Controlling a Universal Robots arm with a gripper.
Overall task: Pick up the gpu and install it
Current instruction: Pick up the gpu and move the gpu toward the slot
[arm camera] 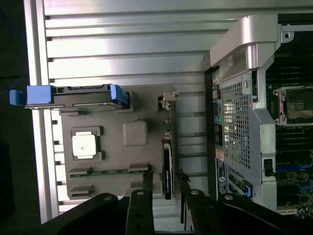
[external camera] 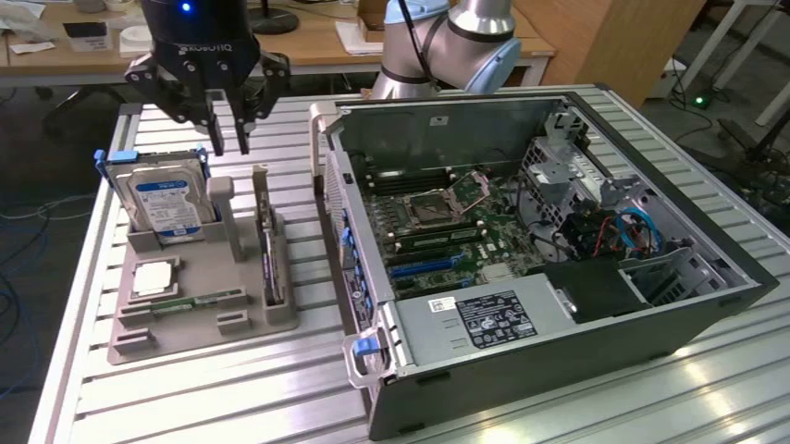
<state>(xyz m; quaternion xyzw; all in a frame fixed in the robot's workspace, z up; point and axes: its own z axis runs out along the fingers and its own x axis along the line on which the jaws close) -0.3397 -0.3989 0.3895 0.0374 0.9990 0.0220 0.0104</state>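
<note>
The gpu [external camera: 266, 242] is a thin dark card standing on edge in a slot of the grey holder [external camera: 198, 319], its pale bracket strip at the far end. The wrist view looks down on the gpu [arm camera: 167, 164] edge-on. My gripper [external camera: 231, 141] hangs high above the card, in line with it and well clear of it. Its two fingers stand apart with nothing between them. In the wrist view, the gripper [arm camera: 165, 198] has the card's near end showing in the gap between its dark fingers [arm camera: 145, 196].
A silver hard drive [external camera: 166, 199] with blue label and blue rails stands in the same holder, with a square processor chip [external camera: 154, 276] lying flat and a green memory stick [external camera: 198, 301] standing on edge. The open computer case [external camera: 519, 250] lies at the exterior view's right on the slatted metal table [external camera: 222, 388].
</note>
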